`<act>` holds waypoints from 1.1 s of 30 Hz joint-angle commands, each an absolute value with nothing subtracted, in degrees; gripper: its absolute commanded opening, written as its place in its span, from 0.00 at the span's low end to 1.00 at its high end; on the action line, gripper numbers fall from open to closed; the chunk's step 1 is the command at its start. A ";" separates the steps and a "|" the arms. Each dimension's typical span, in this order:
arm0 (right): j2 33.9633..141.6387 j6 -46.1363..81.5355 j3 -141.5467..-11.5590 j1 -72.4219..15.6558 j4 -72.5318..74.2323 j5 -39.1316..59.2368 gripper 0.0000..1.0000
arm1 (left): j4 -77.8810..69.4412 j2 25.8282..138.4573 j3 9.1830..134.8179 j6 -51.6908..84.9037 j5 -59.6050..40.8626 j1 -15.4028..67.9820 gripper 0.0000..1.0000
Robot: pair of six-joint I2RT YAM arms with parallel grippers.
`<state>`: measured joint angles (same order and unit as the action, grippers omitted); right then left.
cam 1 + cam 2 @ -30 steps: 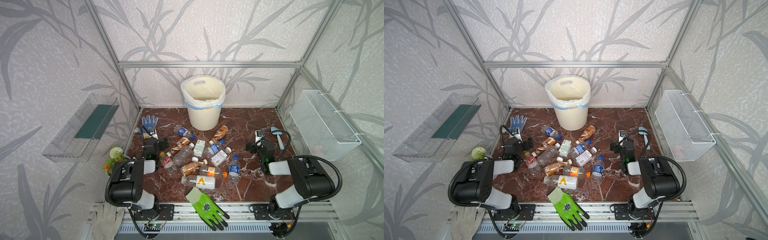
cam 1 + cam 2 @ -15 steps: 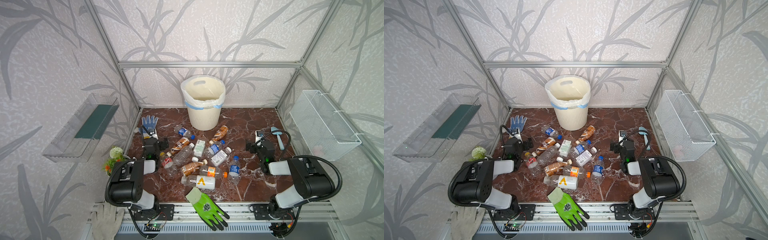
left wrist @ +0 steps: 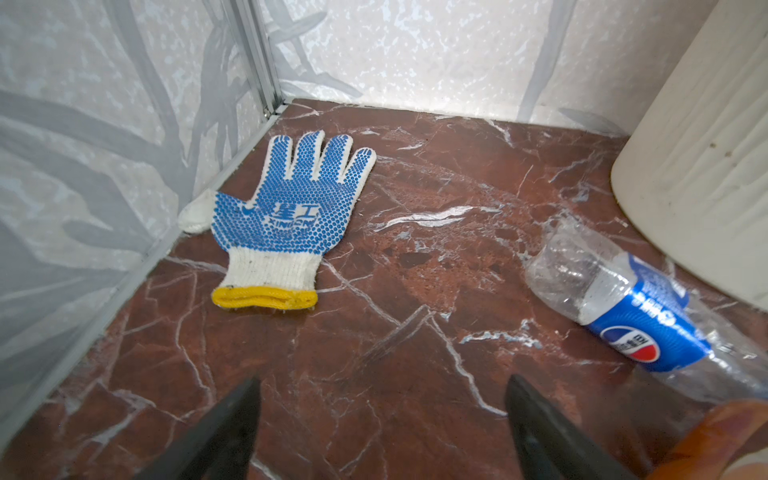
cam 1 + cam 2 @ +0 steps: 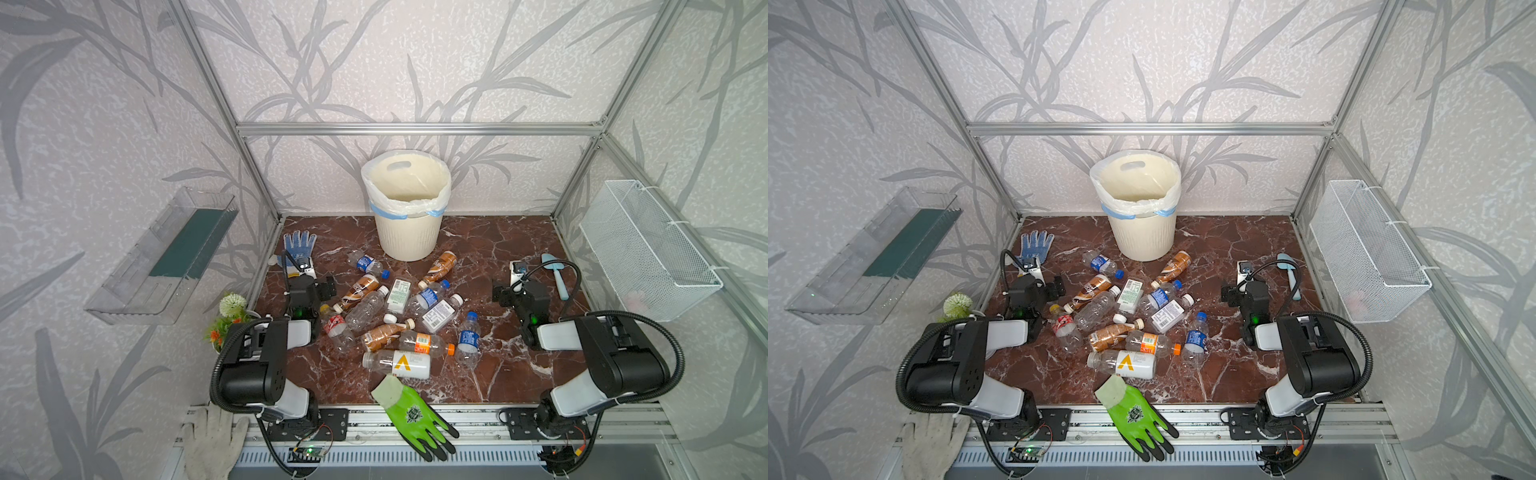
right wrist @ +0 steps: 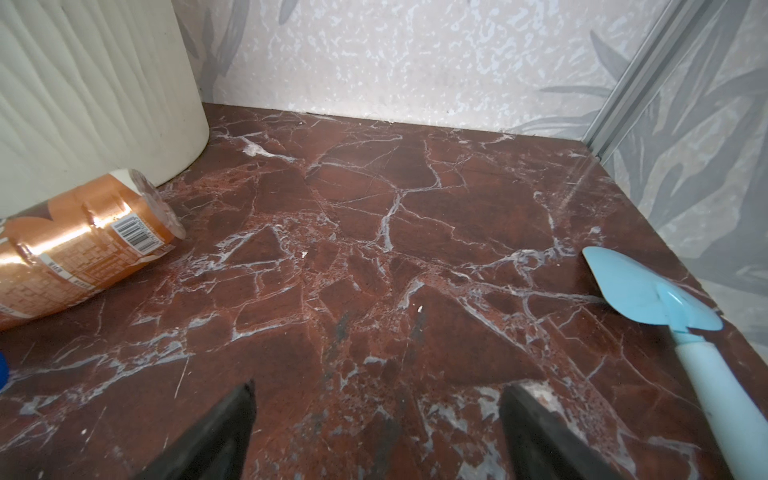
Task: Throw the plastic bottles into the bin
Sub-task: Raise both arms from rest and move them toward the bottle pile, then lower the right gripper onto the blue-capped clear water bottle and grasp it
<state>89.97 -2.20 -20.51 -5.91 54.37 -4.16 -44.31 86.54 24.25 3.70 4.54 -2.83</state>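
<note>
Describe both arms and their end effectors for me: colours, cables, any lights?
The left arm and right arm match: bulky black joint housings, white links, and a black ribbed cable looping past each. A small green light glows on each black wrist. The left end effector and right end effector each show two dark, tapered fingers.

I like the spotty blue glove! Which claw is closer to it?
Left. The left claw is just short of the glove; the right claw is far off on the opposite side, beside the blue scoop.
</note>
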 commanded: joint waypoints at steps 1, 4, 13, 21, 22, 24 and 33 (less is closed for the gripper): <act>90.26 -2.26 -21.53 -5.54 55.02 -3.55 0.86 | -46.11 86.76 23.40 3.43 5.15 -2.70 0.80; 86.48 -0.77 -24.14 -4.97 47.66 -5.05 0.84 | -30.87 81.03 28.80 4.60 7.29 -2.66 0.78; 74.14 10.51 -39.74 -5.13 8.82 -4.34 0.74 | -0.55 75.30 49.37 15.01 9.11 0.95 0.71; 62.15 22.13 -46.25 -12.98 -22.10 -2.84 0.72 | 23.15 71.39 62.23 14.14 0.70 4.00 0.72; 61.15 23.24 -46.67 -14.99 -24.96 -3.58 0.72 | 24.22 71.11 62.67 12.42 -1.30 3.99 0.72; 59.24 26.07 -47.82 -20.12 -31.21 -6.24 0.71 | 27.13 70.91 63.84 9.97 -4.92 4.13 0.72; 59.09 44.26 -46.45 -35.71 -45.39 -8.09 0.69 | 21.95 71.29 58.36 10.01 -16.01 4.24 0.72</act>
<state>58.83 36.01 -47.05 -33.12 -36.93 -6.83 21.93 71.35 58.89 10.26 -10.66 4.08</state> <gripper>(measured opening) 0.689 0.721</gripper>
